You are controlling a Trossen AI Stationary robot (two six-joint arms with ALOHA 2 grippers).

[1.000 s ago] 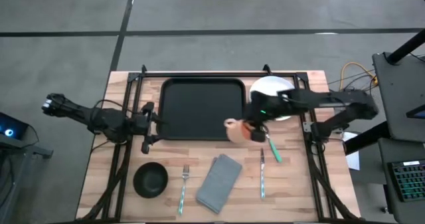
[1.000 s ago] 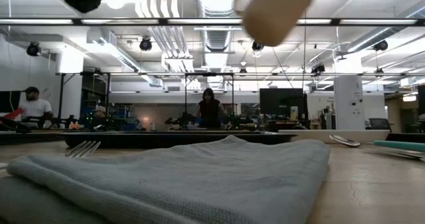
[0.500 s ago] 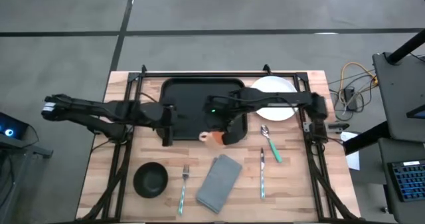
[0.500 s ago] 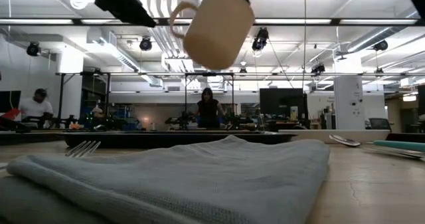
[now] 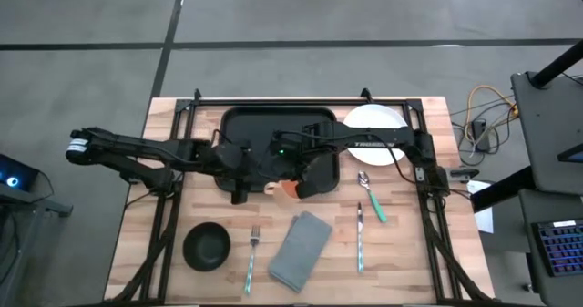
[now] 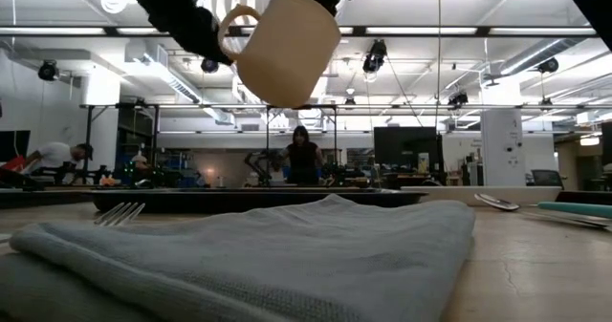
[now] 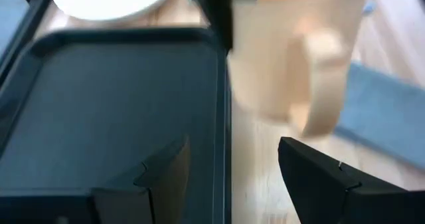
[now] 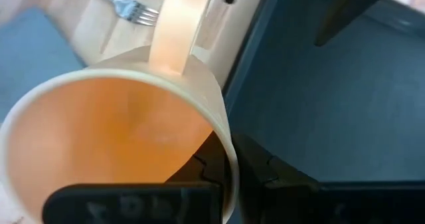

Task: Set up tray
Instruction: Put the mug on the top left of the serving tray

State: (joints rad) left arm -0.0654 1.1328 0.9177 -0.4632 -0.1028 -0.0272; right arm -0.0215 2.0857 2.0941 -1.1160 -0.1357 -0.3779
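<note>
Black, round-cornered tray [image 5: 260, 138] with raised rim; we see right end effector [image 5: 293, 181] clamped on mug [image 6: 282, 45], left end effector [image 5: 248, 166] apart.

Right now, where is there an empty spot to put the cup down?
The tray is bare toward its far-left part, away from both arms. The middle of its near edge is crowded: the right tool holds the cup there and the left tool reaches toward it. Bare wood also lies between the bowl and the tray.
</note>
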